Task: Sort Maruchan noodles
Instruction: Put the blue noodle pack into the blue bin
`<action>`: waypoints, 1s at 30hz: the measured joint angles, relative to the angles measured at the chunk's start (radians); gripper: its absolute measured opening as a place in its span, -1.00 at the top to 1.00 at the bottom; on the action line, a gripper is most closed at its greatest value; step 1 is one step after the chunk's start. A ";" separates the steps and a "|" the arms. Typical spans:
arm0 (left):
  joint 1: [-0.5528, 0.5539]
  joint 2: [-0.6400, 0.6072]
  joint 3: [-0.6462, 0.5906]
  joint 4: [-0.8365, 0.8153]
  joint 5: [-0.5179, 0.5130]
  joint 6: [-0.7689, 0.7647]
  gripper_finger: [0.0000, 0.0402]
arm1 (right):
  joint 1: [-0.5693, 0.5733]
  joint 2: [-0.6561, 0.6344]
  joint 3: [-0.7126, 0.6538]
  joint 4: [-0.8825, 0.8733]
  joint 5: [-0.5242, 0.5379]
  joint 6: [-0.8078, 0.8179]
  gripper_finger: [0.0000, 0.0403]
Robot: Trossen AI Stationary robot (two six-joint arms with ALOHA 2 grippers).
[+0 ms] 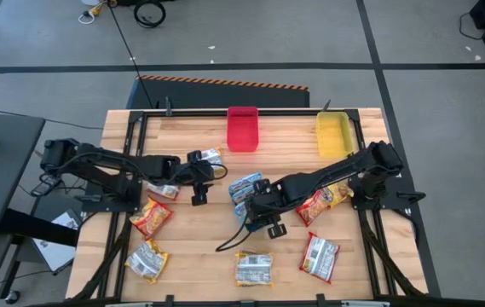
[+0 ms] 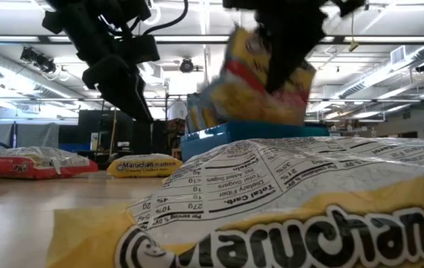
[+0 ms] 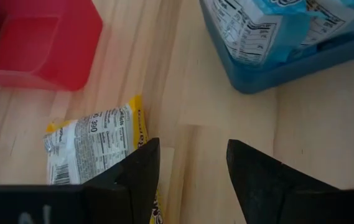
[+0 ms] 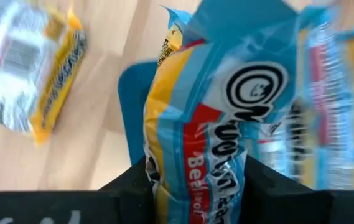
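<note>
My right fingers (image 4: 195, 177) grip one blue packet (image 4: 223, 106) above the blue tray (image 3: 270, 74), which holds other blue packets. My left fingers (image 3: 192, 171) stand apart, empty, beside a yellow packet (image 3: 93, 140). One red tray (image 1: 242, 128) and one yellow tray (image 1: 334, 134) stand apart; several packets lie loose on the surface (image 1: 199, 239).

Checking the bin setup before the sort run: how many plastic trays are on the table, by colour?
Red tray: 1
Yellow tray: 1
Blue tray: 1
Total: 3
</note>
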 joint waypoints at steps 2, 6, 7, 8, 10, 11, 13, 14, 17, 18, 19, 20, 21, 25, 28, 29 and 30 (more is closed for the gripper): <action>0.001 0.000 0.000 0.001 -0.002 0.002 0.05 | 0.000 -0.004 0.019 -0.044 0.008 -0.008 0.36; 0.004 0.000 0.000 0.001 -0.002 -0.004 0.05 | 0.000 -0.001 0.035 -0.133 -0.007 -0.070 0.36; 0.004 0.000 0.000 0.002 -0.001 -0.006 0.05 | 0.001 -0.001 0.035 -0.147 -0.007 -0.081 0.36; 0.004 0.000 0.000 0.002 -0.002 -0.006 0.05 | 0.001 -0.001 0.035 -0.155 -0.007 -0.091 0.36; 0.004 0.000 0.000 0.006 -0.001 -0.007 0.05 | 0.001 0.000 0.034 -0.145 -0.007 -0.105 0.36; 0.004 0.000 0.000 0.010 0.003 -0.012 0.05 | 0.001 0.000 0.034 -0.138 -0.007 -0.114 0.36; 0.004 0.000 0.000 0.026 0.043 -0.032 0.05 | 0.002 0.000 0.034 -0.139 -0.007 -0.136 0.36; 0.004 0.000 0.000 0.033 0.074 -0.033 0.05 | 0.003 0.000 0.034 -0.140 -0.008 -0.147 0.36; -0.003 0.000 0.000 0.048 0.170 -0.038 0.05 | 0.004 0.000 0.034 -0.140 -0.009 -0.153 0.36; -0.008 0.000 0.000 0.054 0.195 -0.045 0.05 | 0.004 0.000 0.034 -0.143 -0.009 -0.153 0.36; -0.015 0.000 0.000 0.057 0.212 -0.057 0.05 | 0.003 0.000 0.034 -0.145 -0.009 -0.154 0.36; -0.024 0.000 0.000 0.059 0.225 -0.064 0.05 | 0.003 0.000 0.030 -0.143 -0.009 -0.156 0.36; -0.034 0.000 0.000 0.060 0.234 -0.071 0.05 | 0.003 0.000 0.024 -0.142 -0.009 -0.158 0.36; -0.083 0.017 0.000 0.071 0.254 -0.112 0.05 | 0.004 0.000 -0.017 -0.155 -0.009 -0.158 0.36; -0.117 0.054 0.001 0.114 0.256 -0.146 0.05 | 0.010 -0.001 -0.045 -0.148 0.005 -0.158 0.36; -0.127 0.073 0.001 0.126 0.262 -0.161 0.05 | 0.011 -0.002 -0.052 -0.141 0.011 -0.157 0.36; -0.134 0.095 0.000 0.145 0.268 -0.169 0.05 | 0.013 -0.002 -0.060 -0.130 0.013 -0.157 0.36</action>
